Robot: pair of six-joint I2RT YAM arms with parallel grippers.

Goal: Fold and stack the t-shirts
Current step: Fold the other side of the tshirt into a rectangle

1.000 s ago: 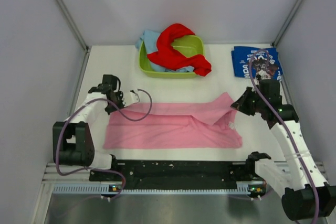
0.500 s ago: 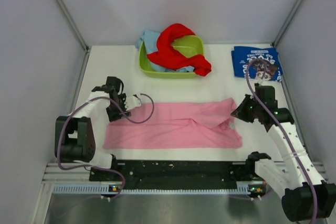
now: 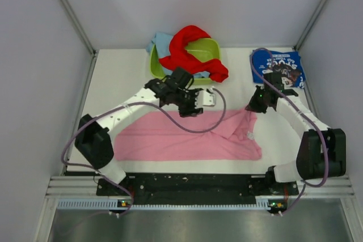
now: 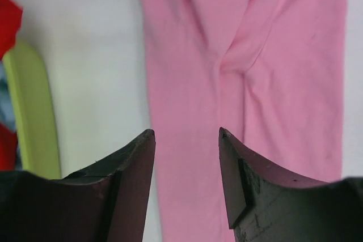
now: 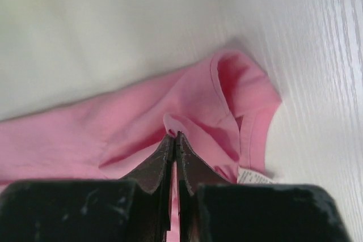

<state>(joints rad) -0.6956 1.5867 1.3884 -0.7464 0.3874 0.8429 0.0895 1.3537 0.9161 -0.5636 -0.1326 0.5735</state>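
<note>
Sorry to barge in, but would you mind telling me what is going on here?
Two robot arms are folding a pink t-shirt, which lies flat in a long band. The right tool is shut on a pinch of its cloth at the collar end. The left tool hovers open above the shirt's far edge, holding nothing. A navy t-shirt lies folded at the far right. A red t-shirt and a light blue t-shirt are heaped in the green tub.

Spread shirt (image 3: 170, 143) near front; tub (image 3: 205, 48) behind; folded shirt (image 3: 283, 59) back right
</note>
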